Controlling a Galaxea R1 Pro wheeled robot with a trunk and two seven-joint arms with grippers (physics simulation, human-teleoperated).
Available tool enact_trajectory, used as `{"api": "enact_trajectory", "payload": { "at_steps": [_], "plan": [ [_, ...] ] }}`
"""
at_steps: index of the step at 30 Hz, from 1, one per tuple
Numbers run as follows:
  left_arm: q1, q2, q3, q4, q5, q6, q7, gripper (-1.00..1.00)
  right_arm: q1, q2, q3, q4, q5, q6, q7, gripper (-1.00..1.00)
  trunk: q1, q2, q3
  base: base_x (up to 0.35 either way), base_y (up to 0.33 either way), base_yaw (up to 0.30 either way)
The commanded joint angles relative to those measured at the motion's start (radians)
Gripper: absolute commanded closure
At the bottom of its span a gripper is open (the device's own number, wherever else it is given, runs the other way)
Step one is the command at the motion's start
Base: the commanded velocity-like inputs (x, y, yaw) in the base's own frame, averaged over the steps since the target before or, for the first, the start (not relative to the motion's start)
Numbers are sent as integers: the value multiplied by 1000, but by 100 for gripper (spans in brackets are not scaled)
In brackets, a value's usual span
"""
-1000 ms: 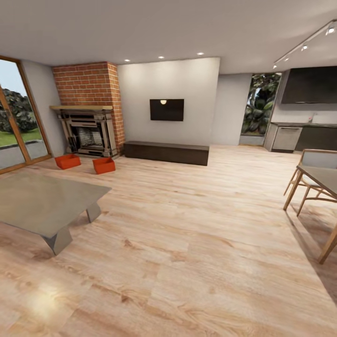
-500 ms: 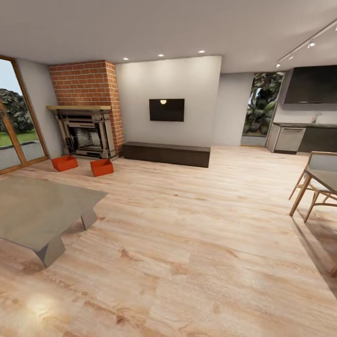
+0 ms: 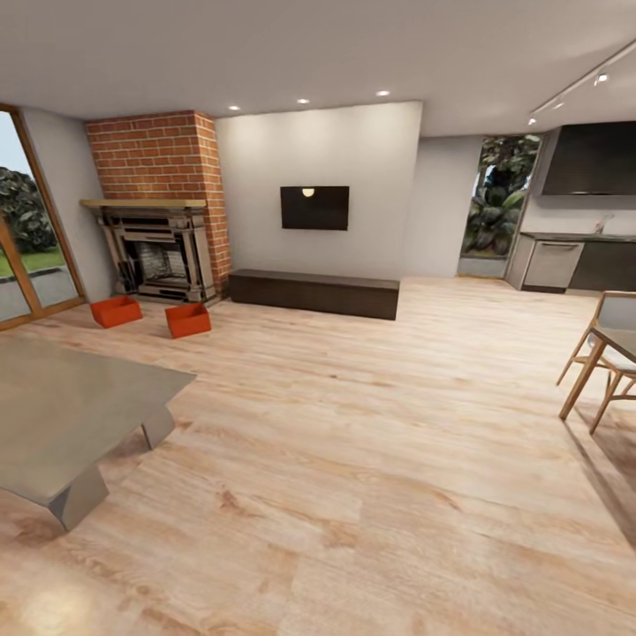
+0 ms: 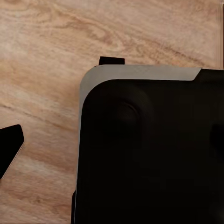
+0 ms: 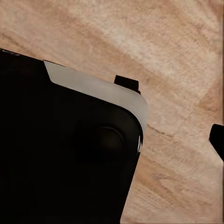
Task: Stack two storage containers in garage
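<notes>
While neither pincer's opening can be told, two storage containers [image 3: 150, 315] sit beside the fireplace [image 3: 159, 252].

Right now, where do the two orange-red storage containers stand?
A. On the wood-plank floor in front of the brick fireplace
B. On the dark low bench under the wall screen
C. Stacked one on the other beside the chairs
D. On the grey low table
A: in the head view both storage containers sit side by side, apart, on the wood-plank floor just before the fireplace.
</notes>
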Motion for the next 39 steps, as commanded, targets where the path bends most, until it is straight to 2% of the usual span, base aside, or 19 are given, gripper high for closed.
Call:
{"api": "enact_trajectory", "payload": {
  "at_steps": [1, 39],
  "plan": [
    [0, 0, 1, 0, 8, -2, -1, -100, -1, 0, 6, 3, -11, -6, 6, -100, 1, 0, -1, 322, 0, 0],
    [-1, 0, 0, 1, 8, -1, -1, -100, -1, 0, 6, 4, -12, -5, 6, -100, 1, 0, -1, 322, 0, 0]
  ]
}}
